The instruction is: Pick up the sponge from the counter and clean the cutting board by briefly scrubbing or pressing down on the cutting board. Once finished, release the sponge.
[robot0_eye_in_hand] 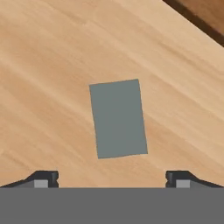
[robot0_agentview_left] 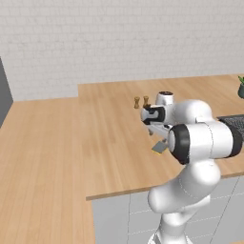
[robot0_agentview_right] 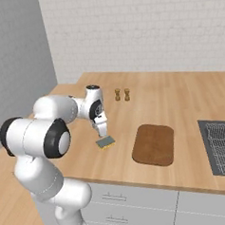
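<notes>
Counter (robot0_agentview_right: 179,93): I am looking at a broad light-tan plank worktop spreading across the middle of the right base view, with grey cabinet fronts lying below it along the bottom.
Arm: my white arm is rising from the lower left of the right base view and bending over the worktop at centre left.
Drying panel (robot0_agentview_right: 222,145): a dark grey gridded panel is sitting at the right edge of the right base view.
Cutting board (robot0_agentview_right: 153,144): a reddish-brown slab with rounded corners is lying right of centre, near the sponge but apart from it.
Sponge (robot0_agentview_right: 105,142): a small grey-green pad with a yellow underside is lying flat on the counter just left of centre; in the hand view (robot0_eye_in_hand: 117,118) it is sitting mid-frame.
Gripper (robot0_agentview_right: 102,131): my claw is hanging just above the sponge, spread wide, wider than the pad, holding nothing.
Shakers (robot0_agentview_right: 122,94): two small brown wooden shakers are standing side by side above centre.
</notes>
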Robot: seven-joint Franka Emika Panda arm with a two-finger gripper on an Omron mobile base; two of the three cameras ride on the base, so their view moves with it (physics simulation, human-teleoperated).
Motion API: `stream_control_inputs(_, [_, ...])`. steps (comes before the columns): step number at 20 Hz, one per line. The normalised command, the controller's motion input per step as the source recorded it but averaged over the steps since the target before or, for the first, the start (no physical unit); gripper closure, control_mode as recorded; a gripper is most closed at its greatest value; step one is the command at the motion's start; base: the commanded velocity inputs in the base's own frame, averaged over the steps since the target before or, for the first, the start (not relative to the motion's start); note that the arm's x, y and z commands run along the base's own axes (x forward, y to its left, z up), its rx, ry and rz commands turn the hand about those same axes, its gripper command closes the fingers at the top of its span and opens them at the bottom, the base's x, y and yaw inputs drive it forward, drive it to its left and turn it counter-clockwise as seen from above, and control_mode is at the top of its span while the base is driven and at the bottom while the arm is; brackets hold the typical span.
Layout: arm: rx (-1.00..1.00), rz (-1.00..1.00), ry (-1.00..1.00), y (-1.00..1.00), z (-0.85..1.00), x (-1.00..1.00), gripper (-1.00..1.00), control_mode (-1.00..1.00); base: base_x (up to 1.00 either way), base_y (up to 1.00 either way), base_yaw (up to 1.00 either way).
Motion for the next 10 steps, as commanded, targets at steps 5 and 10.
stream_control_inputs(5, [-0.18,0.00,-0.06,0.03,0.64,-0.76,-1.00,-1.00,0.00,0.00,0.00])
stream_control_inputs(10, [-0.07,-0.01,-0.16,-0.44,0.57,-1.00,-1.00,-1.00,0.00,0.00,0.00])
